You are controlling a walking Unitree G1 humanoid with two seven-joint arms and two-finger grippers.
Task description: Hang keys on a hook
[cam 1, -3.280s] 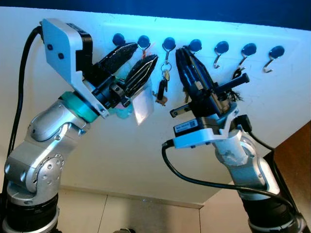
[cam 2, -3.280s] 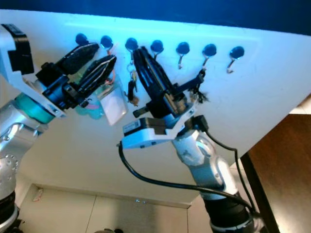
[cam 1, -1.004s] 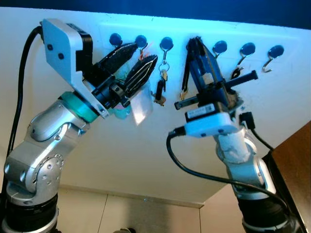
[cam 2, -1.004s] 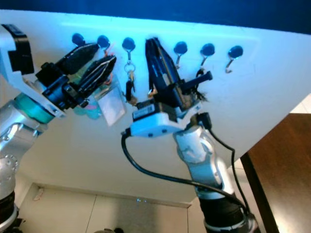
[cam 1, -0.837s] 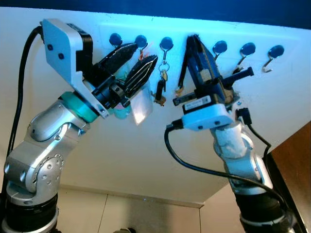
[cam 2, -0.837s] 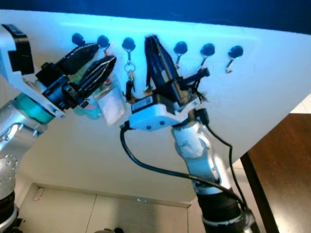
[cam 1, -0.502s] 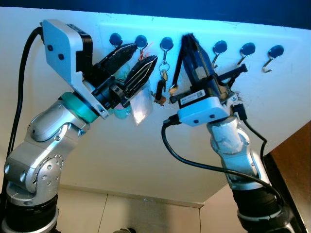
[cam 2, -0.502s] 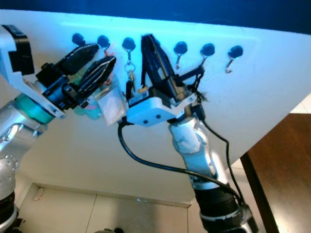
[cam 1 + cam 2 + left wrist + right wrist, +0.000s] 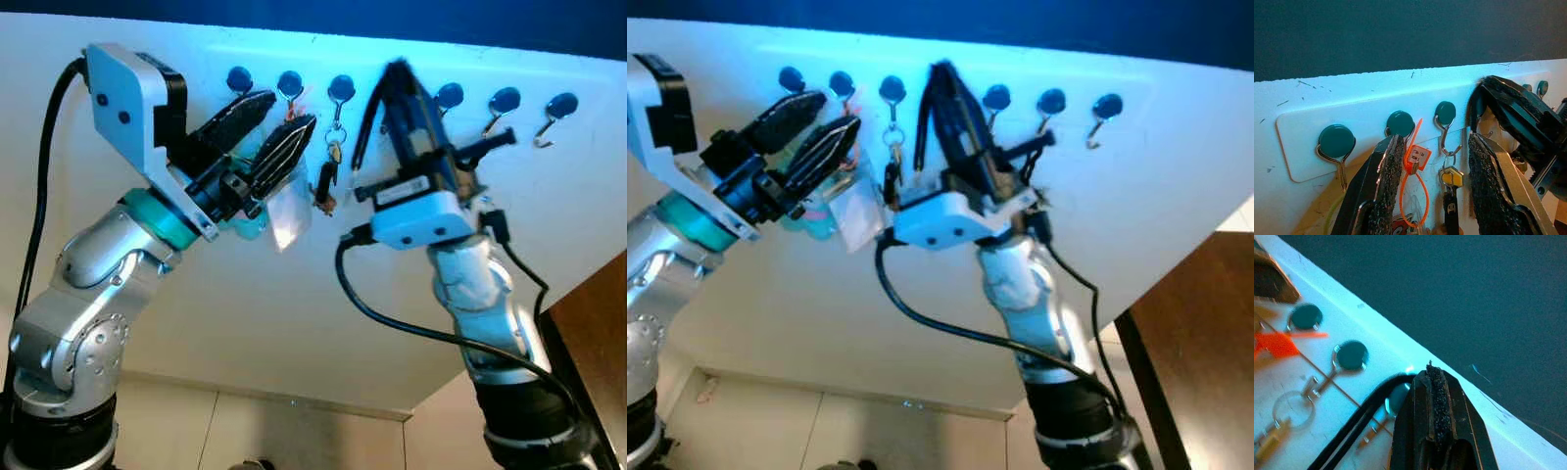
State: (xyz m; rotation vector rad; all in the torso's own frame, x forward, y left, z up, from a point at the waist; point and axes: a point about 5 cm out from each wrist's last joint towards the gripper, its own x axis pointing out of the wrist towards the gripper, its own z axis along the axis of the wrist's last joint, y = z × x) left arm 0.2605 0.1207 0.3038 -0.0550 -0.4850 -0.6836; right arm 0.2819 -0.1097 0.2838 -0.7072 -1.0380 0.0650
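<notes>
A white rack (image 9: pixel 294 61) with a row of hooks is seen on the wall; the right gripper (image 9: pixel 397 83) is raised to the fourth hook, its fingers pressed together on a black strap (image 9: pixel 364 137) which hangs beside it; the keys (image 9: pixel 329 176) hang on the third hook (image 9: pixel 340 90); the left gripper (image 9: pixel 265 117) is held spread near the second hook, around an orange tag (image 9: pixel 1418 155).

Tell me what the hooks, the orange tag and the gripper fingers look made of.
Hooks: bent metal wire, by the shine, under matte round caps.
Orange tag: thin plastic, probably, with a loop tie.
Left gripper fingers: black, with coarse, gritty-looking pads, maybe foam or rubber.
</notes>
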